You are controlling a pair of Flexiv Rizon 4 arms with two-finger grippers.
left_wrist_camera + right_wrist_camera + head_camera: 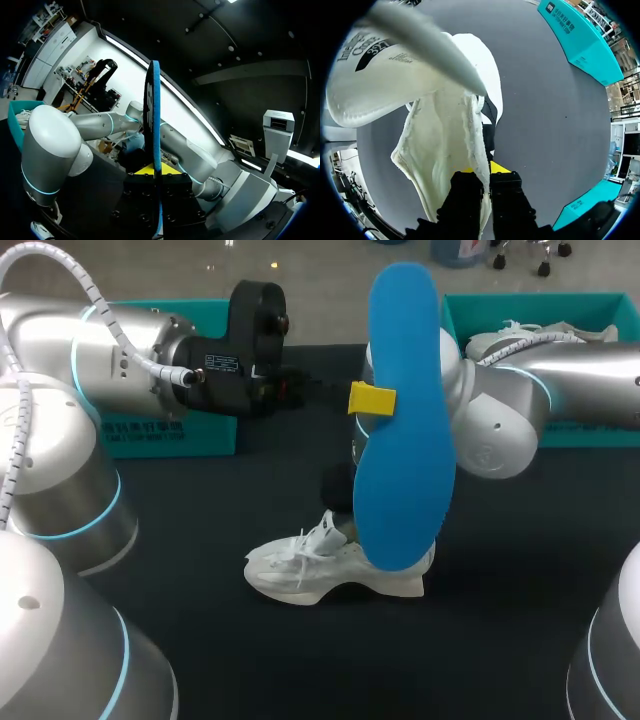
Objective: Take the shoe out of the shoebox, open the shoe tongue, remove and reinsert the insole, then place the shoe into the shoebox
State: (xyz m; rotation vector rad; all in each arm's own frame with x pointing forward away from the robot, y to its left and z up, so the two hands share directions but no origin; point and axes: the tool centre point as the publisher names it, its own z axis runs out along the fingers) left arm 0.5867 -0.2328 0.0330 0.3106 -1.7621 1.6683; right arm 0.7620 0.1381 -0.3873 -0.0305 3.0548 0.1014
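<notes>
The left gripper point(372, 398) is pinched tight on the blue insole point(400, 420). In its own wrist view the insole point(152, 110) runs edge-on straight between the fingers of that gripper point(156, 172). It is held upright in the centre of the head view, toe end down over the shoe, which I take as lining it up for going back in.

The right gripper point(486, 172) is clamped on the white shoe point(445, 130) at the edge of its opening. The fabric passes between the two fingers, and the tongue lies folded forward ahead of them. That grip looks meant to steady the shoe and keep its mouth wide for the insole. In the head view this gripper is hidden behind the insole.

The shoe point(330, 565) stands on its sole on the dark table point(200, 520), lower centre of the frame. The teal shoebox point(540, 310) sits in the upper right with another white shoe point(520, 335) inside. A second teal box point(150, 430) sits at the upper left.
</notes>
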